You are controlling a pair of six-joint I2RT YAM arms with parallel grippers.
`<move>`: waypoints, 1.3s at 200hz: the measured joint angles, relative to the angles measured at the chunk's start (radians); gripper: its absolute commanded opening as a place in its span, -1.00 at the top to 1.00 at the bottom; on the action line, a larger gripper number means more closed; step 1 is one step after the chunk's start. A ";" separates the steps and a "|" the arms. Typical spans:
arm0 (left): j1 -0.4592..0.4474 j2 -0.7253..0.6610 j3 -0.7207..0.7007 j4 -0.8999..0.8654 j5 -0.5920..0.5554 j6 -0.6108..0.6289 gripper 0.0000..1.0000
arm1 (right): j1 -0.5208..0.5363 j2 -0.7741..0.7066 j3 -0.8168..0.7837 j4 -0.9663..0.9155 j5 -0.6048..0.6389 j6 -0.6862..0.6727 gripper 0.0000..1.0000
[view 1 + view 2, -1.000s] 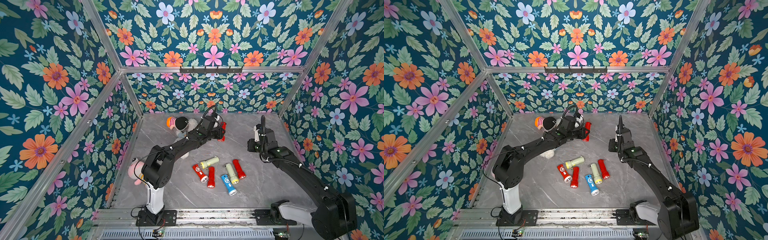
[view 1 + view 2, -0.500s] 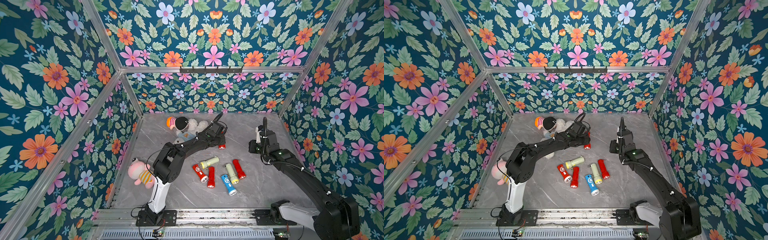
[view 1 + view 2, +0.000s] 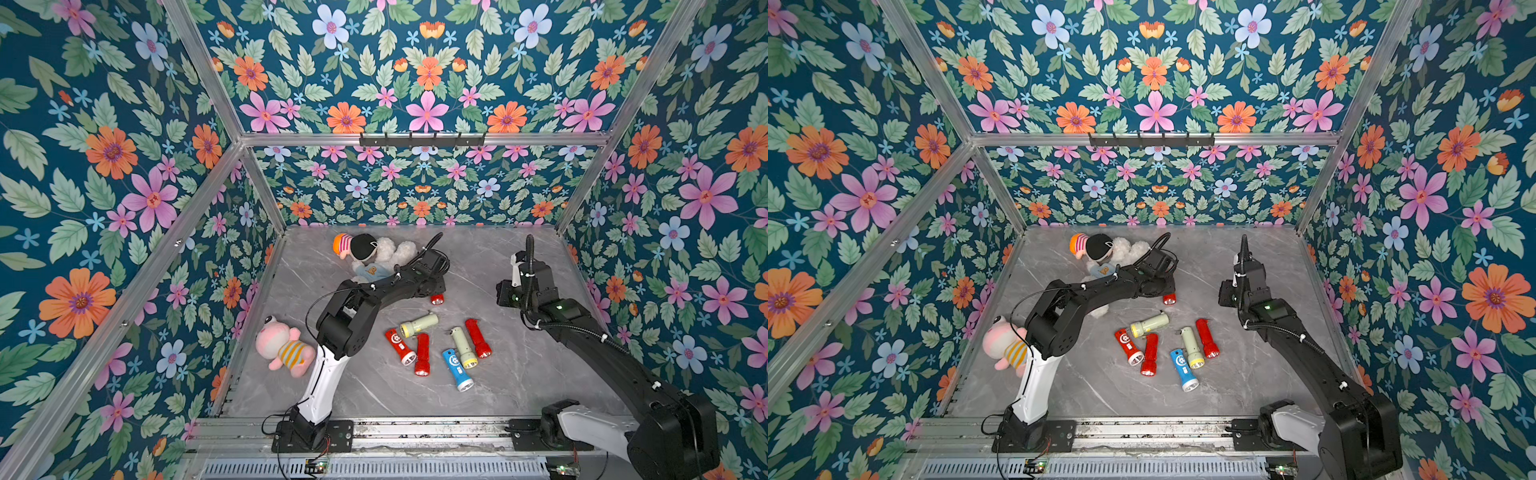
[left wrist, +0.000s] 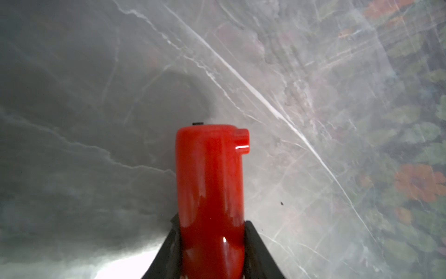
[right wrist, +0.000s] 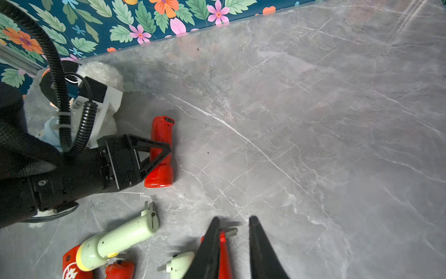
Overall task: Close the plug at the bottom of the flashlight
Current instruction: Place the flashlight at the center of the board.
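Looking across the table [image 3: 519, 374], you had the job close to done, by my reading, though not proven. Your left gripper [image 5: 164, 150] was clamped on the flashlight [image 5: 160, 131], held low toward the back of the table, near the plush [image 3: 388, 252] and well apart from the pile [image 3: 420, 354]. Your right gripper [image 5: 234, 218] hung over the pile's edge, jaws a little apart, holding nothing. At the flashlight's tail [image 4: 209, 129] no prongs stuck out, only a dark slot, unlike the green one [image 5: 120, 239], whose prongs [image 5: 149, 206] stood raised. So the plug looked folded in; whether it sat flush I could not tell.
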 measured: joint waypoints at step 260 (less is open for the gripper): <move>-0.022 -0.278 -0.127 0.010 0.007 0.053 -0.26 | -0.009 0.055 0.018 0.000 -0.018 0.016 0.34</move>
